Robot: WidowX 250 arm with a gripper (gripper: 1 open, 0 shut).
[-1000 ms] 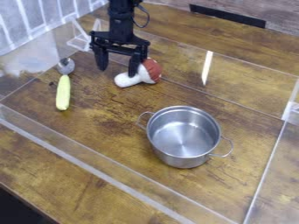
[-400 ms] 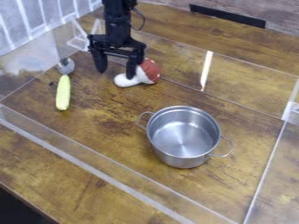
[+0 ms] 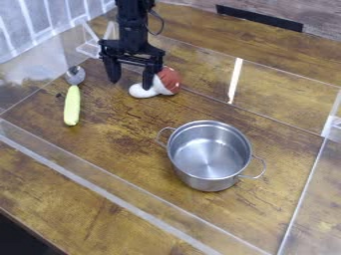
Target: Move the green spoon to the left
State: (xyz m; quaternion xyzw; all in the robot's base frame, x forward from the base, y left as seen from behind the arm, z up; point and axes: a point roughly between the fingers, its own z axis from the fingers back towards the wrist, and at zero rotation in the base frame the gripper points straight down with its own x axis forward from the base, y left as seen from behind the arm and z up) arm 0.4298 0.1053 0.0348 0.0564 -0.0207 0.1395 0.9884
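Observation:
The green spoon lies on the wooden table at the left, its yellow-green handle pointing toward me and its small grey bowl at the far end. My black gripper hangs pointing down, to the right of the spoon's bowl and just left of the mushroom toy. Its fingers stand apart with nothing between them, so it is open. It is clear of the spoon.
A steel pot with two handles stands right of centre. Clear acrylic walls fence the work area, with a low clear edge along the front. White slats stand at the far left.
The gripper has shifted slightly left, toward the spoon's bowl, still open. Spoon and pot have not moved, but the mushroom has shifted slightly left.

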